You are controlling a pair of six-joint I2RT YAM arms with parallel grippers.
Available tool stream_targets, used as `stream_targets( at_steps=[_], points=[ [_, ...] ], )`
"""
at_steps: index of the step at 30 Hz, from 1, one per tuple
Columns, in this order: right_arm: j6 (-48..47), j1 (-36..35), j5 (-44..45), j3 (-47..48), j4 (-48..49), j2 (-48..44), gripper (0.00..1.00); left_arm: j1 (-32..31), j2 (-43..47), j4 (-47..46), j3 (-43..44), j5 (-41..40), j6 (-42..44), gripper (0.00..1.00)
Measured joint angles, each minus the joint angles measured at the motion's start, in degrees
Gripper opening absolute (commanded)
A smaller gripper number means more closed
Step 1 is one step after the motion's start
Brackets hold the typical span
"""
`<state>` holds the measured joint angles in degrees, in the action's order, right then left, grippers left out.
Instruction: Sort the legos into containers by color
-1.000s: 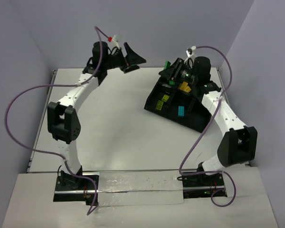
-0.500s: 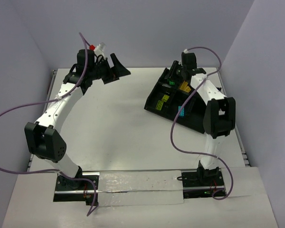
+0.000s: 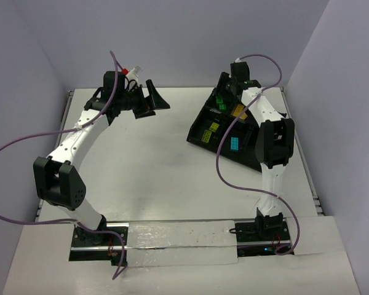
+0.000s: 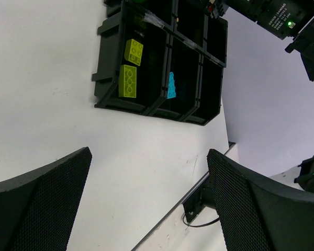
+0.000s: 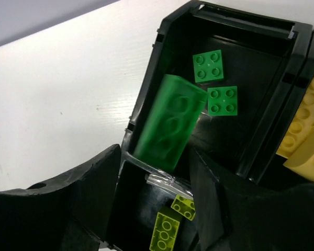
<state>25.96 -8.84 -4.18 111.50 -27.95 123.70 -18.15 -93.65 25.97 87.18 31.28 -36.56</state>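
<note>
Tray: black moulded plastic, slight sheen. Long green brick: smooth, glossy plastic; yellow bricks likewise. Table: white, matt, smooth. Left gripper fingers: matt black, fine cross-hatched grip texture.

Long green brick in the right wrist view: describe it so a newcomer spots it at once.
Find the black tray and its corner compartment holding only green pieces. The long green brick lies tilted at the side nearest the lime bricks; its two neighbours are small flat four-stud squares.
</note>
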Motion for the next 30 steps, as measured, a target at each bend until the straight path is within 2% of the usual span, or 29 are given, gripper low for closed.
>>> stream_targets(
  at_steps=[3, 10, 14, 17, 19, 26, 30],
  points=[
    [-0.22, 0.0, 0.31, 0.0, -0.37, 0.0, 0.78, 0.0, 0.0, -0.01, -0.01, 0.3, -0.01, 0.99],
    [-1.48, 0.0, 0.95, 0.04, -1.09, -0.29, 0.81, 0.0, 0.0, 0.71, -0.04, 0.69, 1.08, 0.99],
    [-2.15, 0.0, 0.61, -1.86, -1.4, -3.1, 0.91, 0.0, 0.09, 3.03, 0.17, -1.83, 3.01, 0.99],
    [-2.67, 0.0, 0.64, -7.56, -1.59, -10.44, 0.94, 0.0, 0.11, 4.72, 1.31, -5.52, 3.75, 0.99],
    [-2.81, 0.0, 1.58, -11.09, -1.66, -16.41, 1.0, 0.0, 0.42, 5.15, 2.36, -7.92, 3.85, 0.99],
    [-4.29, 0.0, 9.41, -21.13, -3.51, -38.86, 1.0, 0.0, 5.65, 5.53, 3.63, -16.12, 4.48, 0.99],
    [-4.76, 0.0, 13.33, -28.08, -6.1, -49.35, 1.0, 0.0, 7.84, 5.49, 3.63, -18.12, 4.78, 0.99]
  ],
)
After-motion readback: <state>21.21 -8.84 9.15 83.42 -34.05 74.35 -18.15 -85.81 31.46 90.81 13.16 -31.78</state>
